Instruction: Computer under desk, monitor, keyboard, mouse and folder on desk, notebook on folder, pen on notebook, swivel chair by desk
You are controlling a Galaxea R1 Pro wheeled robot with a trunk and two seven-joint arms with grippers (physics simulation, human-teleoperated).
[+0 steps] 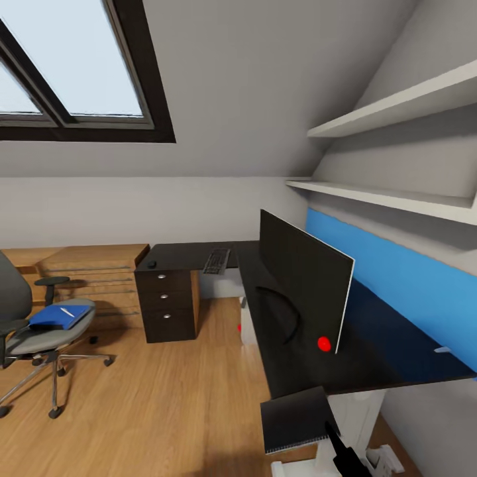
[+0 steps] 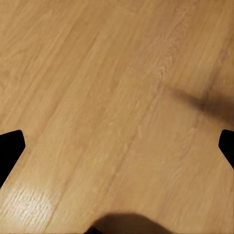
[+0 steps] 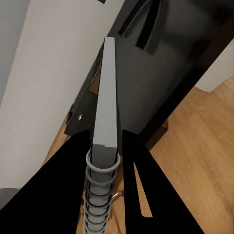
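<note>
My right gripper (image 1: 335,437) is shut on the dark spiral-bound notebook (image 1: 293,417), held low just off the near end of the black desk (image 1: 371,358). The right wrist view shows the notebook (image 3: 107,97) edge-on between the black fingers (image 3: 63,180). The monitor (image 1: 301,285) stands on the desk, with the keyboard (image 1: 216,260) and mouse (image 1: 152,264) on the far wing. The grey computer (image 1: 247,321) sits under the desk. At far left, the swivel chair (image 1: 26,341) carries the blue folder (image 1: 59,317) with the pen (image 1: 67,311) on it. My left gripper (image 2: 117,146) hangs open over bare floor.
A black three-drawer unit (image 1: 167,305) stands under the desk's far wing. A wooden dresser (image 1: 86,265) lines the back wall under the skylight (image 1: 73,59). A blue wall panel (image 1: 404,278) and two white shelves (image 1: 397,106) run along the right wall. Wood floor (image 1: 165,391) lies between chair and desk.
</note>
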